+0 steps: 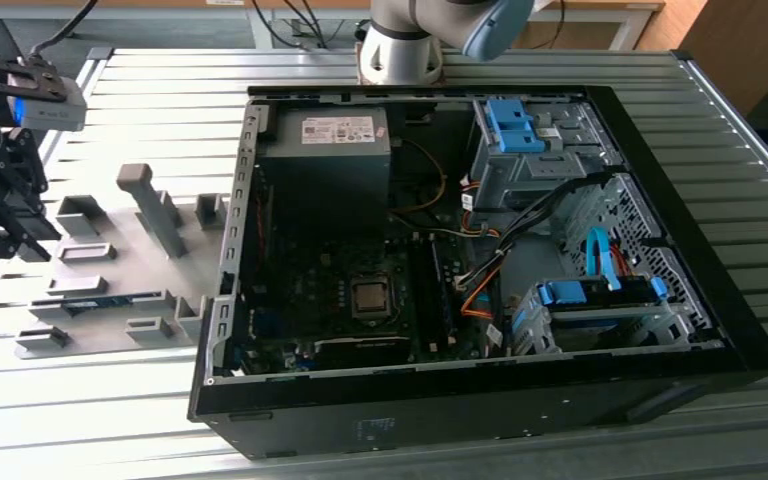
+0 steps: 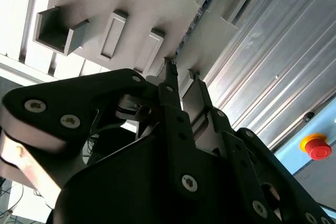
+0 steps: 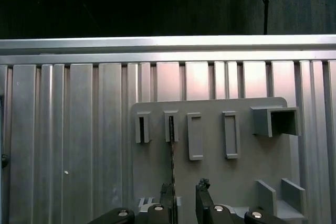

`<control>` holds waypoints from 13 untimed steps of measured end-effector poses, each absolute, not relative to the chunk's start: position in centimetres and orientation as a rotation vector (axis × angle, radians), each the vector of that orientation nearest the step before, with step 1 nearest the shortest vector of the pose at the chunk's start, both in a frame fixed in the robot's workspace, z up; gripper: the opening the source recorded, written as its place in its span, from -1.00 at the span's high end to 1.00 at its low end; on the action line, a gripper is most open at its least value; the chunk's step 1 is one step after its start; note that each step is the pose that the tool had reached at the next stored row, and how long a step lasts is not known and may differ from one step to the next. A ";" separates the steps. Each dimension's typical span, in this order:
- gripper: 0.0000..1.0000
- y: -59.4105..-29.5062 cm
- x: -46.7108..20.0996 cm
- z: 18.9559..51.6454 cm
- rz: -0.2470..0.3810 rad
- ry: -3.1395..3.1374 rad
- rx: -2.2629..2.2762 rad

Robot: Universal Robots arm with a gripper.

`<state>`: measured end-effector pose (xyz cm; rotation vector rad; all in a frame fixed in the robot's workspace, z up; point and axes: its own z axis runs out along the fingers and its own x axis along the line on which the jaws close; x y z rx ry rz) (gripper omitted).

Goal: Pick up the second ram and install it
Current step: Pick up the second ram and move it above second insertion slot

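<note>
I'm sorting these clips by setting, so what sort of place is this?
Probably a robotics lab bench for computer assembly: an opened desktop computer case on a ribbed aluminium table, a grey slotted holder plate beside it, and a red emergency-stop button in the second wrist view.

**First wrist view:** the gripper is cut off by the frame edge — only the finger ends and a few link joints show. The second ram stands edge-on as a thin dark line, so its faces, chips and label are hidden. One fingertip appears to overlap the ram's near end; contact cannot be confirmed.

**Second wrist view:** the gripper's own links cover the ram's near end.

**Exterior view:** the exterior view's left edge cuts the gripper, and the upper edge cuts the arm. The ram is a sliver in the holder plate — too small to detail.
</note>
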<state>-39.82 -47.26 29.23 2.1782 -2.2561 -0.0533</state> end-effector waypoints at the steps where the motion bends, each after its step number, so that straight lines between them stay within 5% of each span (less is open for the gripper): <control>1: 0.36 -47.3 -39.8 29.2 -0.053 -2.256 2.178; 13: 0.36 -47.3 -39.8 29.1 -0.052 -2.255 2.178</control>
